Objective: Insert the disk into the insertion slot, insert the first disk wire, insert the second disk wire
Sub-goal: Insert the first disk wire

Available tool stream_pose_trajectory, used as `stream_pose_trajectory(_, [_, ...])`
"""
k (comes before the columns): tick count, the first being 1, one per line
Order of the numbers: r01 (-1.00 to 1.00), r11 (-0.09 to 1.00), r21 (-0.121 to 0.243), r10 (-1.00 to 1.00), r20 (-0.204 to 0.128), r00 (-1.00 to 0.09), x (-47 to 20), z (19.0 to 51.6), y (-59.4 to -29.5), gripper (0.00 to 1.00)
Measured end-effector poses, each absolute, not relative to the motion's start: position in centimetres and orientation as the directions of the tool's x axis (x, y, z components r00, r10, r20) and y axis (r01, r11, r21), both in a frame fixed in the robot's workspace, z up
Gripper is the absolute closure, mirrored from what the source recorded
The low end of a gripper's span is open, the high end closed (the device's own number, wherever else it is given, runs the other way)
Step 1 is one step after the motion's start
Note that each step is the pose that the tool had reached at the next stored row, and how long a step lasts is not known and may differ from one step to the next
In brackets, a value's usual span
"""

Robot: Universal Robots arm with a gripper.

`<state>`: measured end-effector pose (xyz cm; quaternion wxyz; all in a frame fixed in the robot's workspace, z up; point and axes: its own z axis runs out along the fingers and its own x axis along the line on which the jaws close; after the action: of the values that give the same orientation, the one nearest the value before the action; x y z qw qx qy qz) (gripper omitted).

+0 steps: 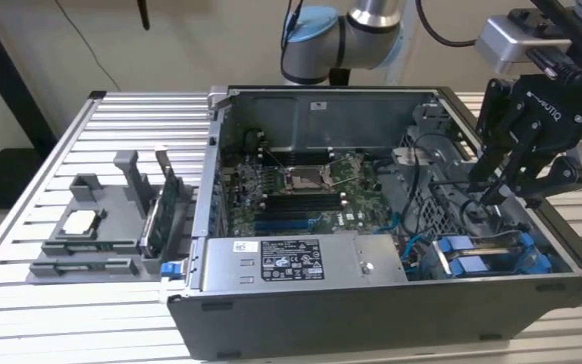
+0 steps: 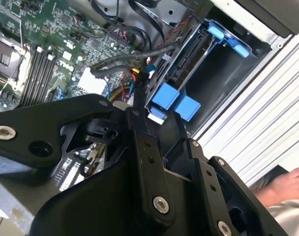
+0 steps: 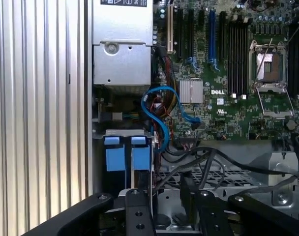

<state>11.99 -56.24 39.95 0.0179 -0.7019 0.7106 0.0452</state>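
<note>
My pincer (image 1: 503,191) hangs spread and empty over the loose cables (image 3: 208,151), probably for wire work. The disk (image 1: 468,262) sits in its slot at the case (image 1: 372,318) corner, just beside them.

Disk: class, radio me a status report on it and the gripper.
Gripper low over the open case, near the bay. Disk in blue carrier, sitting in the corner bay. Loose black cables crowd beside it.

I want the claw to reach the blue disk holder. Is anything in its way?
Nothing visible sits straight between them. The gripper hangs open near the disk in its blue carrier. Black cables loop close beside the disk, not across it.
</note>
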Motion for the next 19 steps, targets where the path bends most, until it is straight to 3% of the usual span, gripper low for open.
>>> stream_pose_trajectory(19, [-0.999, -0.002, 0.039, -0.996, -0.091, -0.001, 12.8, 39.4, -54.2, 0.60])
